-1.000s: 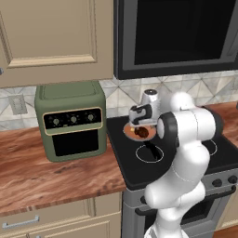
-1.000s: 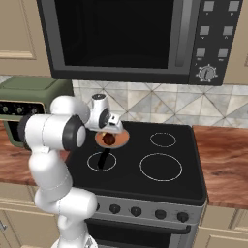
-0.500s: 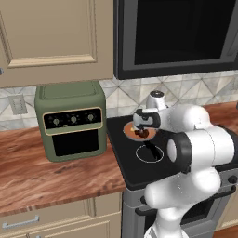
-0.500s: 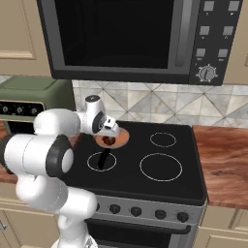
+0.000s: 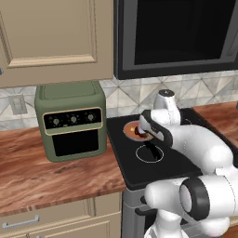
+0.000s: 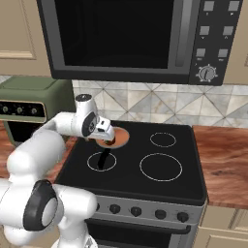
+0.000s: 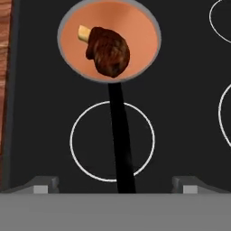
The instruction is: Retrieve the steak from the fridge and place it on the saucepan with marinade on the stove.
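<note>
Steak (image 7: pixel 108 50) in saucepan (image 7: pixel 149 67) marinade (image 7: pixel 135 36), clear of wide-apart fingers (image 7: pixel 43 186).

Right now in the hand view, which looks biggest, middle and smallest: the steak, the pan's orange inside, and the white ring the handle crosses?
1. The marinade
2. The white burner ring, slightly smaller across
3. The steak, clearly smallest

A home kitchen, rendered. Black glass stove (image 6: pixel 145 155) with white ring burners and a grey knobbed front, built-in microwave (image 6: pixel 131 41) above it, patterned tile backsplash (image 6: pixel 145 104) behind. Beige panelled cabinets (image 5: pixel 51 39), wood-grain countertop (image 5: pixel 51 172), green countertop oven (image 5: pixel 72 121), drawers (image 5: pixel 28 223) below. Small saucepan (image 7: pixel 109 41) on the cooktop.
</note>
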Tool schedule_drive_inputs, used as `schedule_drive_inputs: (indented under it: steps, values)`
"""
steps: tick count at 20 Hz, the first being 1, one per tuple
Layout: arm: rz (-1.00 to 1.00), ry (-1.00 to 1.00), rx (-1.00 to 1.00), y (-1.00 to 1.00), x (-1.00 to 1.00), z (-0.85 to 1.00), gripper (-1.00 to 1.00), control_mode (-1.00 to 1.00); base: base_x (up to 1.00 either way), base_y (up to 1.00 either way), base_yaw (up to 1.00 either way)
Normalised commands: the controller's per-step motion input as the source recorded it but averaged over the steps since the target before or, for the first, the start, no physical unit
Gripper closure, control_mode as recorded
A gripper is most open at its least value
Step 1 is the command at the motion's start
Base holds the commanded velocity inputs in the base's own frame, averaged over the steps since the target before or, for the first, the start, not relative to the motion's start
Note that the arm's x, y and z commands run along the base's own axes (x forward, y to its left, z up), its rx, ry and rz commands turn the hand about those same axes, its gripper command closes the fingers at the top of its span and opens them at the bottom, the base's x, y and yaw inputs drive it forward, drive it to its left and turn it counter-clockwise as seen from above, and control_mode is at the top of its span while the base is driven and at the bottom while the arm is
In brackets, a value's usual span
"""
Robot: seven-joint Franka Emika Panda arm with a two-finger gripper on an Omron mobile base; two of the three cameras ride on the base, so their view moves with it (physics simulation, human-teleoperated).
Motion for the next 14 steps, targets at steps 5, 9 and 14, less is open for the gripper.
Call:
schedule_drive_inputs:
  steps: [5,9,14]
  values:
    - [-0.03,0.01,0.00,0.00,-0.83,0.48,-1.00,-1.00,0.00,0.00,0.00]
    - [-0.03,0.04,0.00,0.00,-0.80,0.59,-1.00,-1.00,0.00,0.00,0.00]
    - [-0.03,0.04,0.00,0.00,-0.80,0.54,-1.00,-1.00,0.00,0.00,0.00]
